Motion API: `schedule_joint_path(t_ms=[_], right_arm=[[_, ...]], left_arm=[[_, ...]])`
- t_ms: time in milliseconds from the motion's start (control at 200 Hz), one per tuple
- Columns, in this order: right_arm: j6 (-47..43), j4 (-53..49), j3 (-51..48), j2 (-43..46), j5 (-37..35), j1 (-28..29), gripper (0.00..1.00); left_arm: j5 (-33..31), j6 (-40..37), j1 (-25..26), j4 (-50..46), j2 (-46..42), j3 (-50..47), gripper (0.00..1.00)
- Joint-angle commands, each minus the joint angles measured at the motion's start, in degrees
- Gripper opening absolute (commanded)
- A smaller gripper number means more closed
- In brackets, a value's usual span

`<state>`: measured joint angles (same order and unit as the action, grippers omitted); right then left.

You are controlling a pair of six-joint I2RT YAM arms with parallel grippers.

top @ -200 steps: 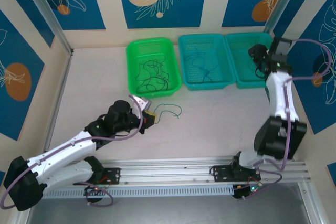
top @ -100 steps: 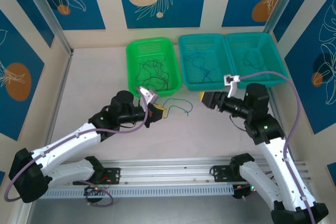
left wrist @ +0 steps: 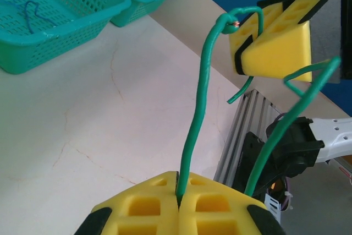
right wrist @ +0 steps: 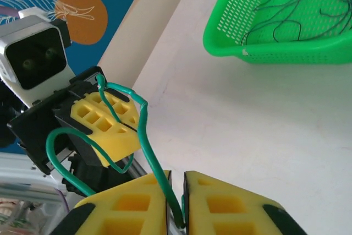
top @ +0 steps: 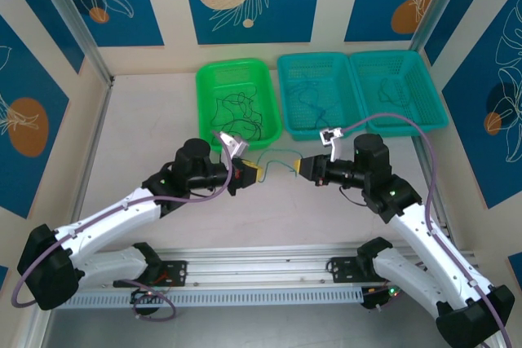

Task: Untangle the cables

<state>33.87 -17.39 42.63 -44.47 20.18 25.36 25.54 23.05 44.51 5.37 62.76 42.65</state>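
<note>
Left tool is clenched on one end of the green cable. Right tool is still closing on the other end. The cable hangs btwn the two tools, off the surface, just in front of the green basket. It runs wavy, w/ an arch toward the baskets near the middle. The tools face each other, near but apart, yellow tips pointing inward.

Left wrist view: own yellow pads are pressed together at the bottom. The cable rises out of the seam btwn them, then goes up and right to the right tool's yellow pads. There it hooks over the top edge, and a bit of bare copper shows at the hook. A 2nd green stretch curves down on the right side, passing behind the near pads. Cannot tell if it's the same wire.

Right wrist view: own pads sit close w/ a narrow slit, and the cable sits low in that slit. From there it climbs to the left tool, bends over its top and tucks into its seam. Another green loop swings round below that tool.

Back of the surface, 3 baskets side by side:
- The green basket holds black cables in loose curls.
- The middle teal basket holds blue cables.
- The right teal basket holds a thin teal strand, faint.
</note>
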Motion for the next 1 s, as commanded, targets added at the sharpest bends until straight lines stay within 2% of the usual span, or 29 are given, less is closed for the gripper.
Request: schedule_joint_path(t_ms=[0,50,130,245,315,435,580,675,755,855,995], right_arm=[[0.52,1.4,0.47,0.61,-2.19,0.39,0.05],[0.53,0.48,1.03,0.59,-3.62,0.38,0.02],[0.25,-1.44,2.26,0.91,-6.81,0.32,0.0],[0.39,-1.89,3.32,1.66,-10.54,-0.2,0.0],[1.46,-1.73,4.03,1.8,-14.26,-1.06,0.0],[4.08,0.38,5.43,0.7,-18.76,-5.83,0.0],[7.37,4.45,8.57,-3.59,-16.32,-17.55,0.0],[11.08,9.03,9.96,-7.77,-13.89,-27.99,0.0],[14.04,11.98,11.37,-12.75,-13.92,-34.59,0.0],[16.12,15.21,13.65,-20.55,-15.88,-39.47,0.0],[15.83,17.82,19.43,-34.1,-18.45,-44.35,0.0]], left_arm=[[1.37,-0.25,-0.22,1.08,-0.73,1.2,0.12],[0.82,-0.53,-0.09,0.73,-1.37,1.03,0.28],[-0.42,-1.07,-0.01,0.26,-3.32,0.53,0.47],[-1.32,-1.51,0.04,-0.04,-6.32,-0.28,0.66],[-1.31,-1.7,0.1,-0.56,-7.56,-0.38,0.81],[-1.75,-1.52,0.21,-1.14,-8.69,-0.31,0.99],[-4.29,-0.75,0.21,-0.71,-10.38,-0.29,1.0],[-8.55,-0.12,0.18,-0.15,-11.75,-0.63,1.0],[-13.42,1.02,0.19,0.35,-12.7,-0.87,1.0],[-16.6,0.85,0.14,0.03,-12.97,-0.15,1.0],[-15.41,-2.31,0.16,-1.54,-12.15,1.67,1.0]])
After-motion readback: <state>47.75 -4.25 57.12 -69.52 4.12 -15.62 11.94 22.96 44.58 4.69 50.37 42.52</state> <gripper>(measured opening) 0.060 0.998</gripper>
